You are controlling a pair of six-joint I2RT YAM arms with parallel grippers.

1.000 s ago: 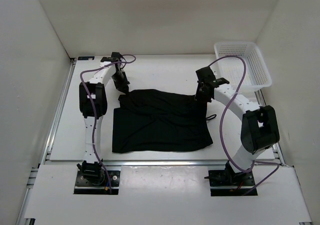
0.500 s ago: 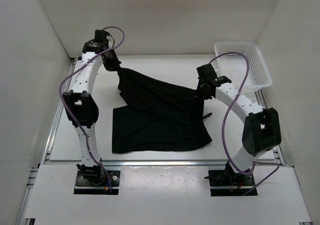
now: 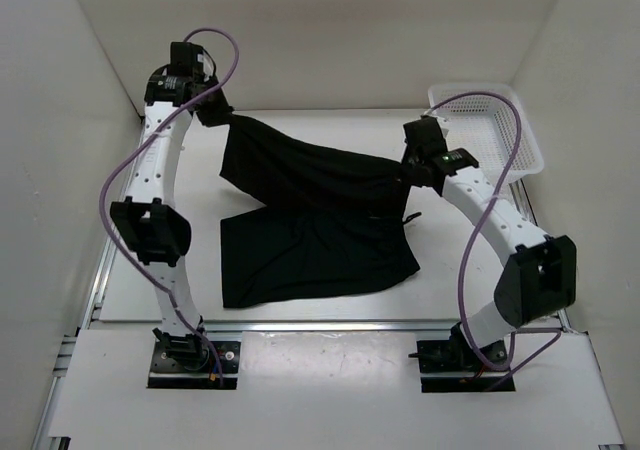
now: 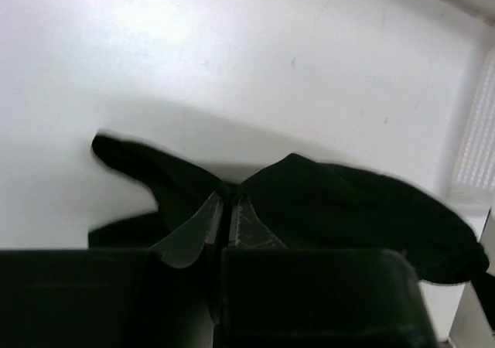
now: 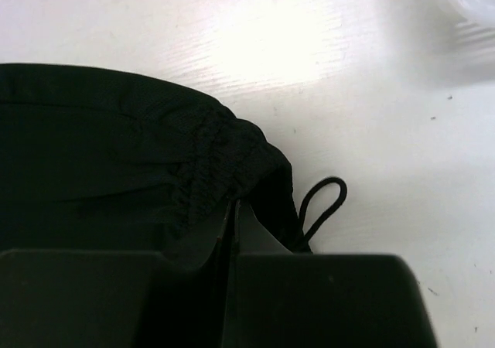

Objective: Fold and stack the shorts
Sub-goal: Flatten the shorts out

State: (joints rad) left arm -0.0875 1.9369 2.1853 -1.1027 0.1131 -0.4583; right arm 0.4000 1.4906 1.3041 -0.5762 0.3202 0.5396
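Note:
The black shorts [image 3: 310,220] are partly lifted off the white table [image 3: 300,135]: their far edge hangs in the air between both arms, while the near part lies flat. My left gripper [image 3: 222,118], raised high at the back left, is shut on the fabric's left corner [image 4: 186,185]. My right gripper [image 3: 407,173] is shut on the gathered waistband [image 5: 209,162] at the right, lower than the left. A drawstring loop [image 5: 321,201] dangles beside the right fingers.
A white mesh basket [image 3: 487,128] stands at the back right corner, close behind the right arm; its edge [image 4: 476,139] shows in the left wrist view. White walls enclose the table on three sides. A metal rail [image 3: 110,240] runs along the left edge.
Both grippers have risen with the far edge of the shorts; the left arm has gone up and back to the left, stretching the fabric. The near part has slid slightly.

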